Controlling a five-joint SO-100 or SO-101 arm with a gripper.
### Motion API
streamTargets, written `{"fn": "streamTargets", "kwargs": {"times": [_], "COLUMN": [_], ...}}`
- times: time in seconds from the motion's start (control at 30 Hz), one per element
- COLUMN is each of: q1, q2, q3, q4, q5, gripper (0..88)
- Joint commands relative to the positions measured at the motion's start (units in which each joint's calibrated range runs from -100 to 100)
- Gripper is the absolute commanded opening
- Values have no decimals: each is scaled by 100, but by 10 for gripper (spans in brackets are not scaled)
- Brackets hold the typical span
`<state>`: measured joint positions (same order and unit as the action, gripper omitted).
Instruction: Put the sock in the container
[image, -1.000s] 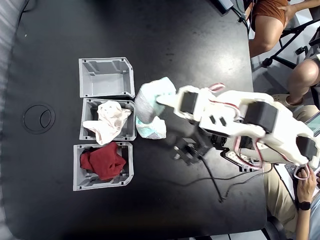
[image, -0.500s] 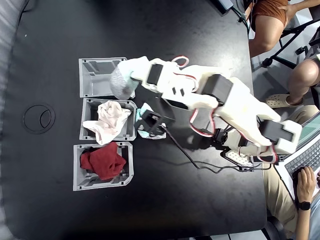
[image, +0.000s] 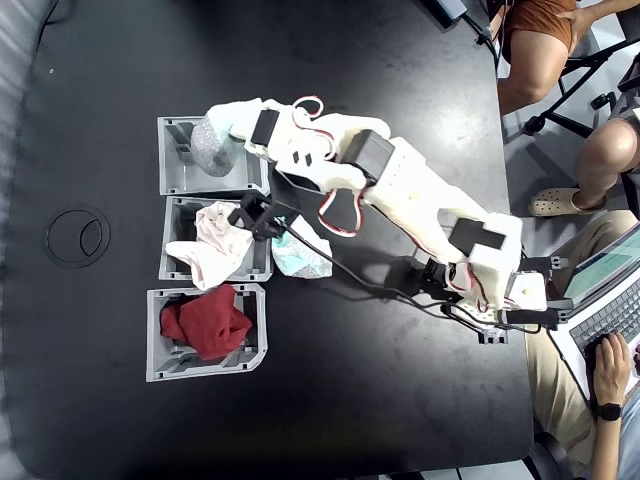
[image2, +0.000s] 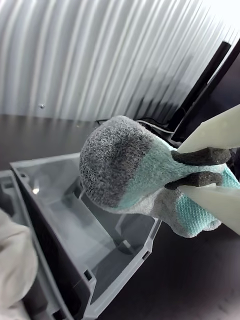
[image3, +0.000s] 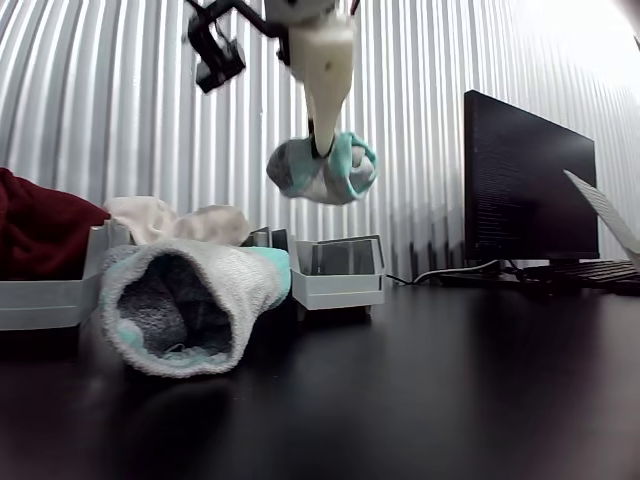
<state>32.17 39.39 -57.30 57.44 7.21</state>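
On the black desk (image: 380, 90), a grey bin of white cloth (image: 214, 243) sits beside a grey bin of red cloth (image: 206, 326); a flat mint sock (image: 298, 256) lies just right of the white-cloth bin.

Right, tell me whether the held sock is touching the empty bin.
Apart: the other view shows the sock hanging in the gripper, clear air above the container.

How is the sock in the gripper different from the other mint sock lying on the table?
The sock hangs in the air, pinched shut in the gripper above the empty container; the other mint sock lies on the table beside the bin with white cloth. The held sock is bunched into a lump, grey toe outward; the lying one shows its open cuff in the other view. Both are mint and grey.
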Motion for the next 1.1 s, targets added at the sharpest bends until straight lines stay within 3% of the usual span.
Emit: {"fn": "streamTargets", "kwargs": {"times": [0.0,0.67,0.73,0.9,1.07], "q1": [69,-222,-230,-198,-96], "q2": [373,1553,1553,1553,1502], "q3": [-790,-2133,-2124,-2052,-2052], "q4": [-125,-134,-125,-82,-57], "q5": [-38,-32,-32,-38,-38], "gripper": [13,20,63,298,342]}}
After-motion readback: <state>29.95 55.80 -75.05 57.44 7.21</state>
